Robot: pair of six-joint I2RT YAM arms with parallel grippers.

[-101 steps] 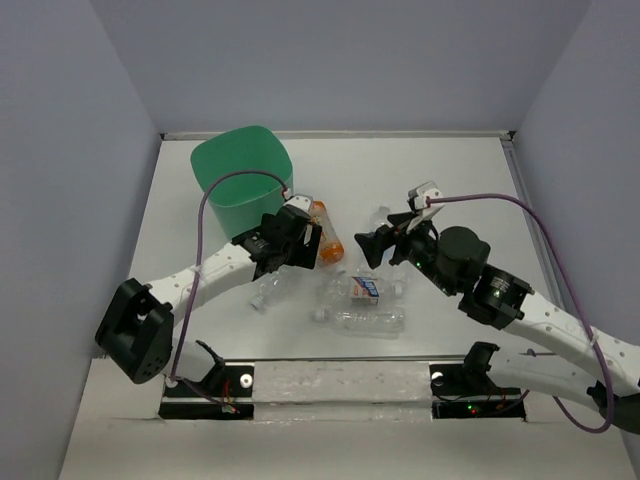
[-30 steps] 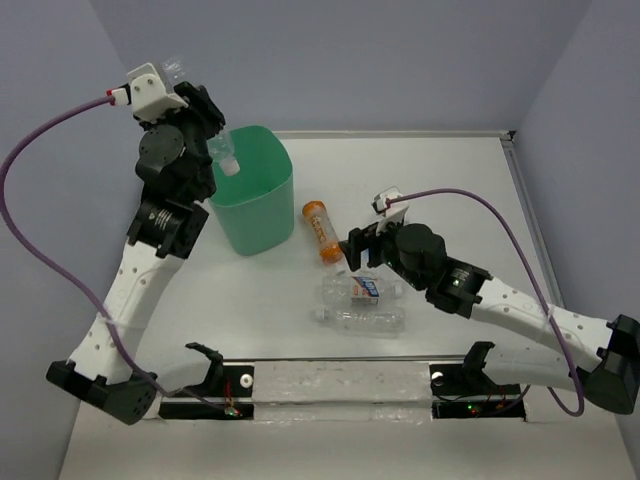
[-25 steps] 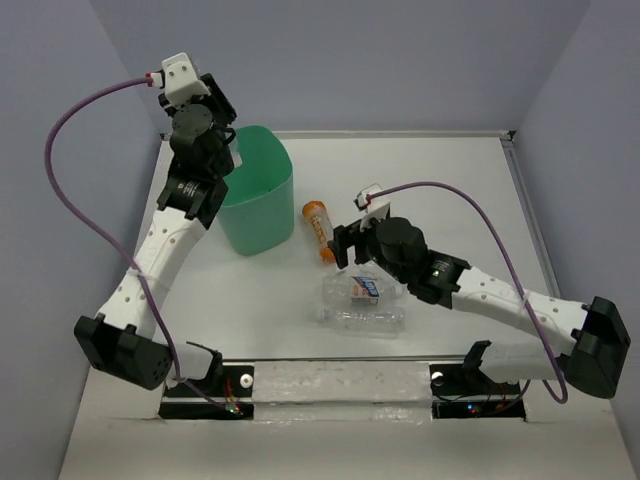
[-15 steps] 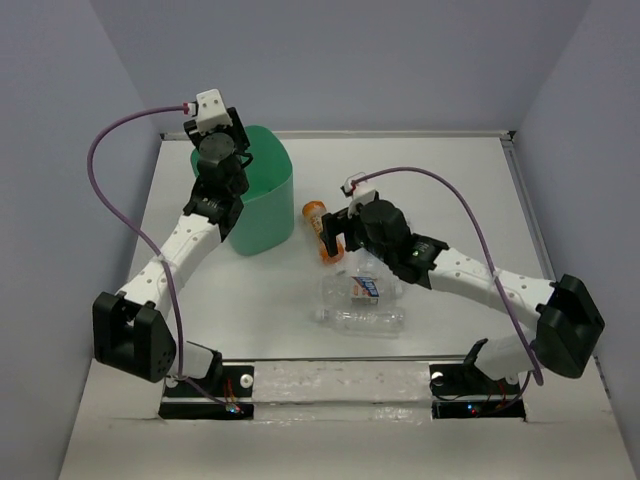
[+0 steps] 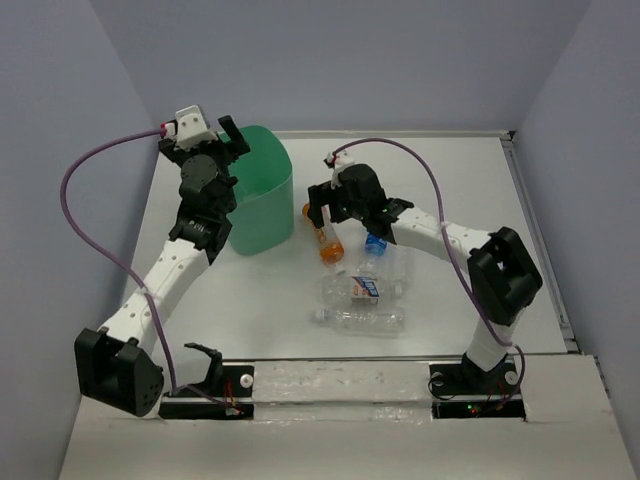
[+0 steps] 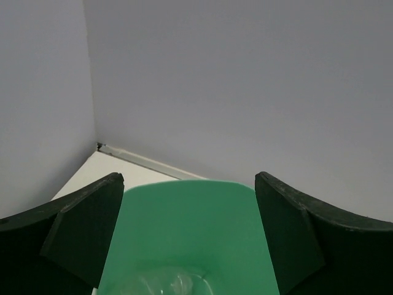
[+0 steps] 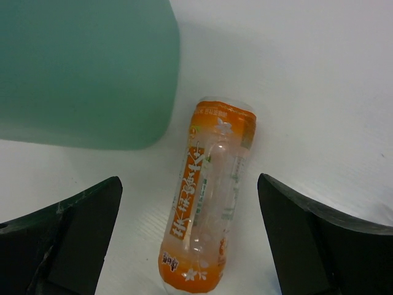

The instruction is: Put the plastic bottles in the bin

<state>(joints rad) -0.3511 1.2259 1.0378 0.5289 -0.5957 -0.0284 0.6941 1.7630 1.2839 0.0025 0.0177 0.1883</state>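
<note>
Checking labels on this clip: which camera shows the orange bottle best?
The right wrist view: the orange bottle lies whole and close, its label clear. The top view shows it small and partly covered by the right gripper. The left wrist view shows none of it, only the bin.

Table [image 5: 440,170] w/ bin [image 5: 257,205], bottles [image 5: 362,319]

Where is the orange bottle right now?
The orange bottle lies on the table just right of the bin, mid-frame in the top view, under the open right gripper, which isn't touching it.
</note>
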